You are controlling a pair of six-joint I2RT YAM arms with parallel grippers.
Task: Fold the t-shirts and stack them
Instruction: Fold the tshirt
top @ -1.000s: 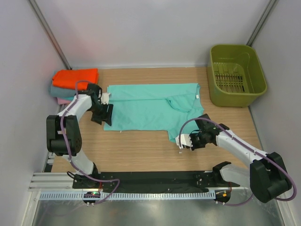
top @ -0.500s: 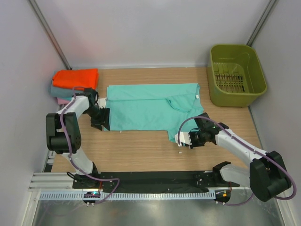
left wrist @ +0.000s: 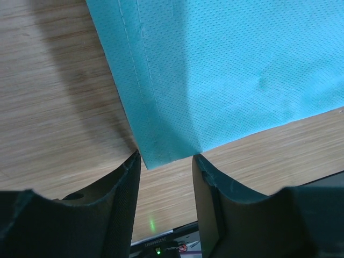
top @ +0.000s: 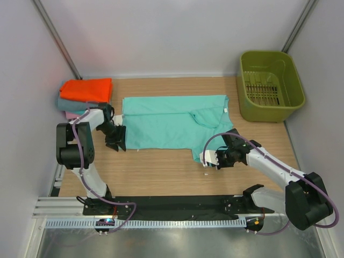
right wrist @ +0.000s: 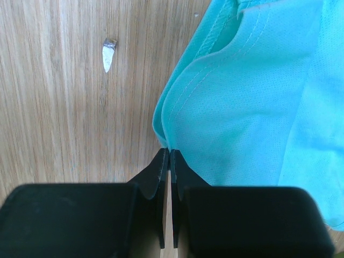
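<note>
Shirt in play: the mint-green shirt [top: 172,121] lay spread on the table [top: 161,177] just left of the basket [top: 266,114], rumpled and doubled over at the end nearest the basket.
Finished pile: well beyond the shirt's far-from-basket end sat the stack, with the orange shirt [top: 86,88] on top, the grey-teal shirt [top: 67,103] under it, then a turquoise one and the pink shirt [top: 70,114] at the bottom, all folded.
Left gripper: the left gripper [left wrist: 166,161] was down at the shirt's near corner farthest from the basket, jaws a narrow gap apart and the hemmed corner poking between the fingertips [left wrist: 131,161], nothing pinched yet.
Right gripper: the right gripper [right wrist: 167,156] was at the shirt's near corner on the basket side, jaws pressed together right against the fold's edge. I could not tell whether any cloth was caught between them.
Loose bit: a small pale scrap [right wrist: 109,55] lay on the wood beside that corner.
Basket: nothing in it that I could see.
Done so far: four shirts folded and stacked.
Left to do: by my reckoning the mint one was the last, with its fold barely begun, and it would then have to go onto the stack.
Next, I'd guess: both near corners had to be gripped properly before any fold could go over.
</note>
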